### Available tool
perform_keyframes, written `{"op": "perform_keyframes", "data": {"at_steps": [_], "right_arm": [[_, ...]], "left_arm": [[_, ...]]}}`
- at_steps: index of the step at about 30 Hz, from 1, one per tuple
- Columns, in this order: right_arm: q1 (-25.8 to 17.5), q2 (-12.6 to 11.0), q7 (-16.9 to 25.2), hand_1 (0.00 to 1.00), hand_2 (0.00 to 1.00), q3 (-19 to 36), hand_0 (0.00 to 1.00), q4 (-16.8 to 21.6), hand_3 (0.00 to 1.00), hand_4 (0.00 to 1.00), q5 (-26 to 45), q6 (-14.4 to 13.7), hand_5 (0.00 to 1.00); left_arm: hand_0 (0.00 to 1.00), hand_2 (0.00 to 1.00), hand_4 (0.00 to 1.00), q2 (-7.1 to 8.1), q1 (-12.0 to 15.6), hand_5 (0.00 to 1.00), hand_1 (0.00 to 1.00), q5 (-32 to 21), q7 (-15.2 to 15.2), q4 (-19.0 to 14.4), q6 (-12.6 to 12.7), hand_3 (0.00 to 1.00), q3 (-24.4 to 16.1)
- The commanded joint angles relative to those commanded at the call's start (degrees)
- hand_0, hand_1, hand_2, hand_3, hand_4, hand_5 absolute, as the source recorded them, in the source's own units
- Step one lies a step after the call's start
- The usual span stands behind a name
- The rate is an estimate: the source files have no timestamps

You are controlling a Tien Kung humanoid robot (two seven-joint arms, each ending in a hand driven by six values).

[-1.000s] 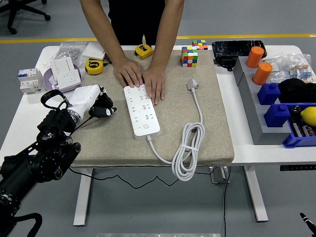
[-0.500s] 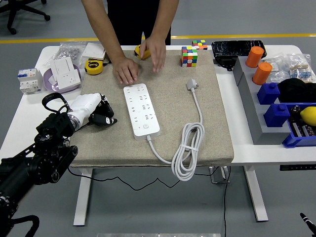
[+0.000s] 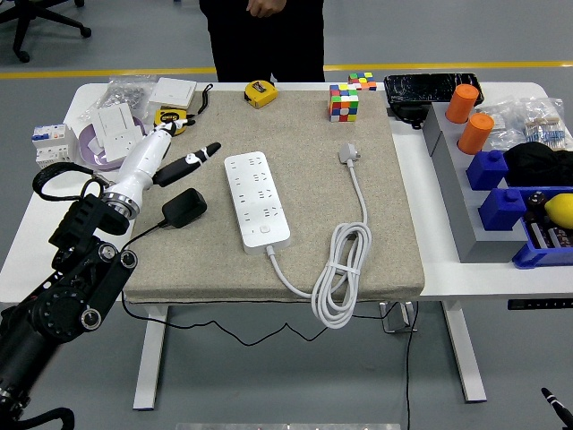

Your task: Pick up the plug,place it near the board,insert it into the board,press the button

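Left hand (image 3: 179, 154) is up over the left part of the mat (image 3: 295, 260), fingers stretched out and loose, gripping nothing. Black fingertips (image 3: 208, 149) point right toward the power strip (image 3: 257, 199).

Black plug (image 3: 183, 207) lies flat on the mat just below and near the hand, not touching it. Its thin black cable (image 3: 143, 228) runs back left off the mat edge.

Power strip sits just right of the hand, long axis running away from the robot, slightly angled, sockets all vacant. Its button (image 3: 265, 229) is at the near end. White cord (image 3: 345, 269) leaves the near end, coils at the mat's front edge, then runs up to a white plug (image 3: 349, 154) lying well right of the strip.

Behind the hand: yellow tape measure (image 3: 169, 116), partly hidden by the hand. A second tape measure (image 3: 260, 92) is farther right at the mat's back edge, then a colour cube (image 3: 344, 102).

Left of the hand: white wall socket (image 3: 117, 125) on a purple roll, bagged parts behind it.

Far right: grey tray (image 3: 452, 188) wall, two orange cylinders (image 3: 469, 116) beside it. Blue bin (image 3: 537, 255) holds a yellow object (image 3: 559, 210) plus dark items I can't identify.

Person (image 3: 267, 36) stands at the far side, hands off the table.

Right arm isn't visible except for a fingertip at the bottom right corner.
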Motion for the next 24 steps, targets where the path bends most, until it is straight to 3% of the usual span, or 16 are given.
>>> {"op": "perform_keyframes", "data": {"at_steps": [5, 6, 7, 12, 16, 21, 24], "right_arm": [[-0.29, 0.45, -0.22, 0.889, 0.835, 0.56, 0.918, 0.0, 0.851, 0.998, -0.64, 0.03, 0.998], [-0.35, 0.54, -0.23, 0.889, 0.835, 0.59, 0.918, 0.0, 0.851, 0.998, -0.68, 0.04, 0.998], [-0.46, 0.65, -0.23, 0.889, 0.834, 0.61, 0.918, 0.0, 0.85, 0.998, -0.71, 0.02, 0.998], [-0.98, 1.11, -0.4, 0.889, 0.834, 1.26, 0.918, 0.0, 0.85, 0.998, -1.3, 0.0, 0.998], [-1.26, 1.44, -0.32, 0.888, 0.833, 1.31, 0.918, 0.0, 0.851, 0.998, -1.32, -0.02, 0.998], [-1.44, 1.72, -0.5, 0.888, 0.833, 1.33, 0.918, 0.0, 0.845, 0.998, -1.8, 0.04, 0.998], [-1.18, 1.79, -0.43, 0.888, 0.833, 0.96, 0.918, 0.0, 0.845, 0.998, -1.6, 0.03, 0.998]], "left_arm": [[0.998, 0.983, 0.998, -2.04, 6.32, 0.998, 0.998, -11.49, -3.13, -10.87, 0.88, 0.931, -4.32], [0.998, 0.983, 0.998, -2.04, 7.87, 0.998, 0.998, -14.09, -3.57, -13.31, 0.75, 0.931, -4.86], [0.898, 0.923, 0.998, -2.04, 9.83, 0.998, 0.964, -16.7, -4.24, -15.75, 0.55, 0.881, -5.33], [0.898, 0.923, 0.998, -2.04, 18.94, 0.998, 0.964, -28.99, -6.32, -25.13, -1.03, 0.881, -6.75], [0.865, 0.903, 0.998, -2.04, 23.24, 0.998, 0.937, -38.93, -6.79, -27.96, -1.49, 0.871, -8.21], [0.837, 0.887, 0.998, -2.04, 24.43, 0.998, 0.908, -50.85, -6.19, -28.79, -1.52, 0.866, -8.75], [0.837, 0.887, 0.998, -2.04, 24.59, 0.998, 0.908, -52.19, -5.65, -29.38, -1.46, 0.866, -8.75]]}}
